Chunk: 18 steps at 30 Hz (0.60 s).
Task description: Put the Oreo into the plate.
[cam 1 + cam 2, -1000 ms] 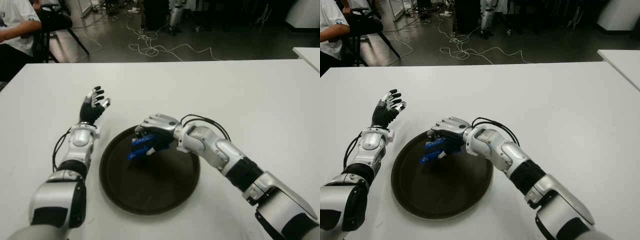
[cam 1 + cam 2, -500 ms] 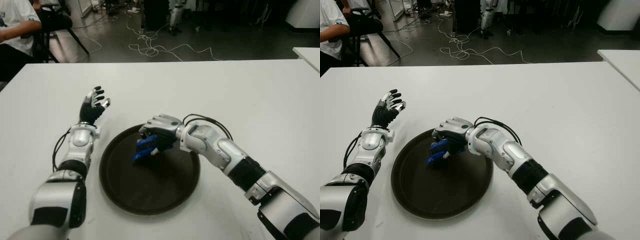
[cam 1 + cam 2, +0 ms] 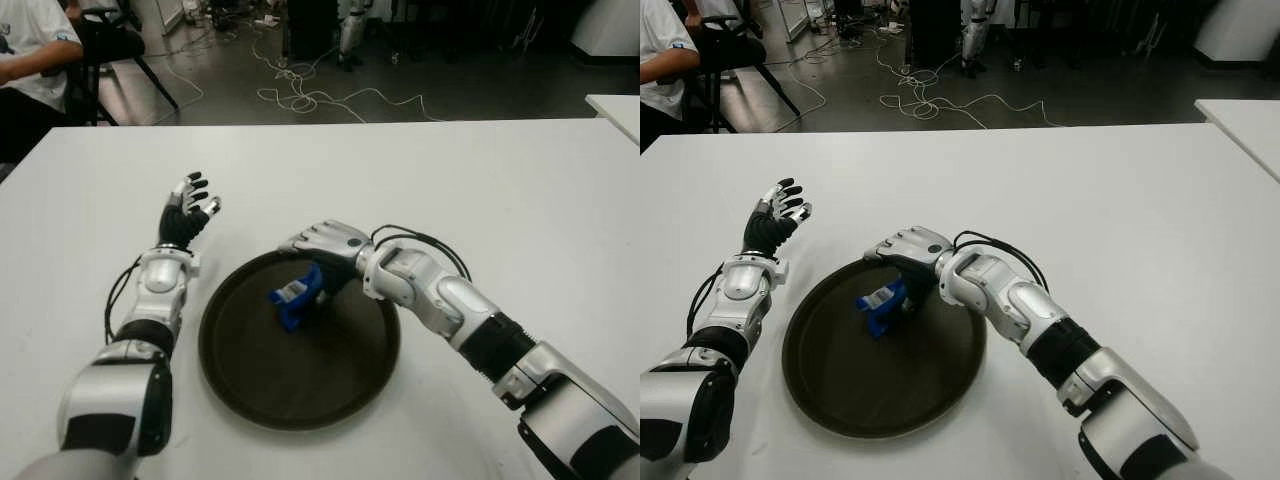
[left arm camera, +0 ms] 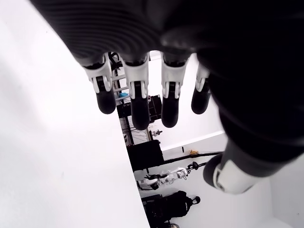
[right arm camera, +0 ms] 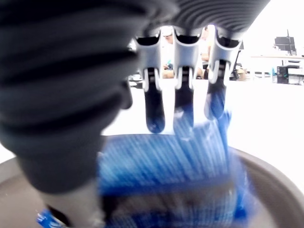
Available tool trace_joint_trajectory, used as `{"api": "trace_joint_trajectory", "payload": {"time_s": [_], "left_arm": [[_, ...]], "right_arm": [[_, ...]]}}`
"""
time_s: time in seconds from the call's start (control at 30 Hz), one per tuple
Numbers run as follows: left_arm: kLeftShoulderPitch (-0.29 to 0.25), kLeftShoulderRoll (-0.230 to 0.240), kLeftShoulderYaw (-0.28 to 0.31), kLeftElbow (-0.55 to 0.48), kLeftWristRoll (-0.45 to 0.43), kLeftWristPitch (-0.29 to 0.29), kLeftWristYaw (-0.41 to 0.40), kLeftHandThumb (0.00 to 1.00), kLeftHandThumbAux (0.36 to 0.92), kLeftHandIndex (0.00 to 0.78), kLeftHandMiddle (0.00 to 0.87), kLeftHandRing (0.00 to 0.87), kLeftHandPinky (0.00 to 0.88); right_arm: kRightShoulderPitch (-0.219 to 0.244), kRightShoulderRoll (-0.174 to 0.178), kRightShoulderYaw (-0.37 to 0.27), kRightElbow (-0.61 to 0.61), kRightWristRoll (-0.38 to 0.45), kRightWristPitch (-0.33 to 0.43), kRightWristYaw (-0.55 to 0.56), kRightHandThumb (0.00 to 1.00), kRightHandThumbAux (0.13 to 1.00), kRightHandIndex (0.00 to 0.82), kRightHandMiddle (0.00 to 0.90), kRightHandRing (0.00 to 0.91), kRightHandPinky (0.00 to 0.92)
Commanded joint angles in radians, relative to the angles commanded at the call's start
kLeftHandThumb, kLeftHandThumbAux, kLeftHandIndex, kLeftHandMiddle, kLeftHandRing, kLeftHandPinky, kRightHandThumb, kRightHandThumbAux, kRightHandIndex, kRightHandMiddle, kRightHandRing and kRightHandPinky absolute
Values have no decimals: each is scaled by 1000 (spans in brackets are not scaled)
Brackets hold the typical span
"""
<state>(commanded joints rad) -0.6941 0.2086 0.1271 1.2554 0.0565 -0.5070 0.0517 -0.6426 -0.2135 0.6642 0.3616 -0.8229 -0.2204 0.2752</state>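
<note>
The Oreo pack (image 3: 297, 296), blue, stands tilted on its end inside the dark round plate (image 3: 300, 390) near the plate's far side. My right hand (image 3: 322, 250) hovers just over it, fingers stretched out flat rather than wrapped around it. In the right wrist view the fingertips (image 5: 183, 102) are straight and the pack (image 5: 166, 161) shows blurred beyond them, close to the thumb; whether it still touches the palm I cannot tell. My left hand (image 3: 187, 208) is raised open to the left of the plate, fingers spread (image 4: 137, 95), holding nothing.
The white table (image 3: 500, 180) stretches wide to the right and far side. A seated person (image 3: 30, 50) and a chair are beyond the far left corner. Cables (image 3: 300, 95) lie on the floor behind. Another table edge (image 3: 615, 105) shows at far right.
My right hand's fingers have uncurled from the Oreo pack and lifted slightly. The pack has swung from lying in the grasp to standing tilted on the plate. The left hand stayed put.
</note>
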Motion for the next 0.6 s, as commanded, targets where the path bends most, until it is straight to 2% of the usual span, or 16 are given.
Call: {"api": "trace_joint_trajectory", "payload": {"time_s": [0.27,0.47,0.6], "left_arm": [[-1,3,5,1,1,6,-8,20,719,132,196,142,87],[0,7,7,-1,1,2,-17,10,714,122,181,128,73],[-3,8,7,0,2,5,-19,7,713,121,181,124,73]], "right_arm": [[-2,-3,-11,16,-8,9,-37,0,621,0,0,0,0],[-25,-11,-24,66,-7,2,-82,0,577,0,0,0,0],[-43,-42,-40,108,5,-25,-102,0,568,0,0,0,0]]}}
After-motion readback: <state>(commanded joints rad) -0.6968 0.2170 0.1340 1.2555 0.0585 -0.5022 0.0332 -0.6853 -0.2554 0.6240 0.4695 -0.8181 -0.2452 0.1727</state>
